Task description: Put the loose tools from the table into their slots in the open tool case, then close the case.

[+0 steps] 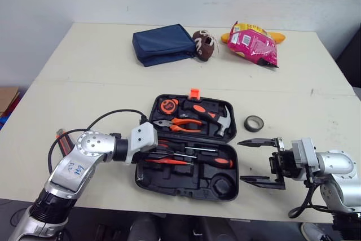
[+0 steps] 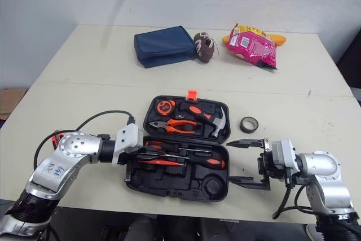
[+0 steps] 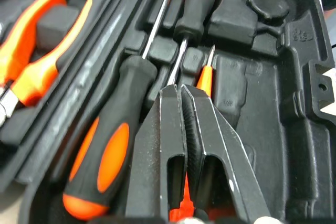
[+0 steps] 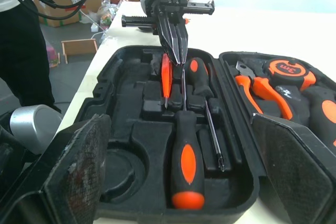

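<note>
Right gripper (image 1: 241, 161), jaws apart, beside tool case (image 1: 175, 182); left gripper (image 3: 181, 90) jaws shut near small orange screwdriver (image 3: 205, 80).

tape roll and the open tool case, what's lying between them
Nothing; in the left eye view only bare table separates the tape roll from the tool case.

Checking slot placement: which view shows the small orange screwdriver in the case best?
The right wrist view: the small orange screwdriver shows almost whole, lying in the tool case by the left gripper. In the left wrist view the jaws cover most of it; the eye views show a thin orange strip.
</note>
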